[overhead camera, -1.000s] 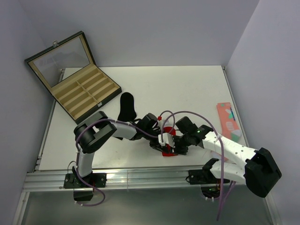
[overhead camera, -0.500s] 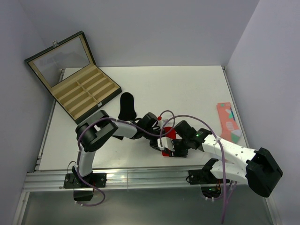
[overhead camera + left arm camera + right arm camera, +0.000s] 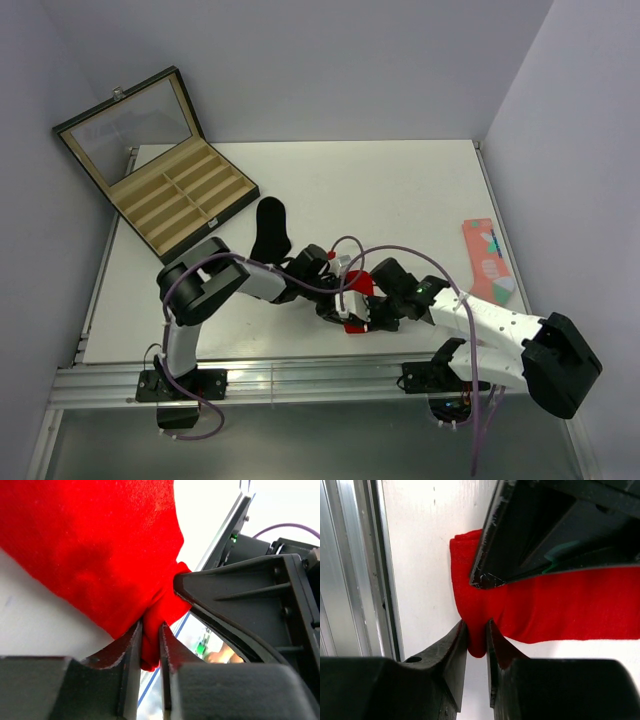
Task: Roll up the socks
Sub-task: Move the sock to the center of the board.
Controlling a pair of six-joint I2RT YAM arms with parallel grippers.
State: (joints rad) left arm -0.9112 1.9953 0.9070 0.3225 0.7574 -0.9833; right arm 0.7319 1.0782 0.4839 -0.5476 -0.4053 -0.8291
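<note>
Red sock [image 3: 358,284] near front-centre of tabletop [image 3: 400,190], left tool [image 3: 150,630] & right tool [image 3: 476,630] each clamped on 1 bunched fold; best to turn both in sync, w/o slack, so roll comes out tight.

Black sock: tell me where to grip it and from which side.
Probably pinch the black sock at its far end, coming straight down from above: it lies flat on the table, and its near end sits close against the left arm.
</note>
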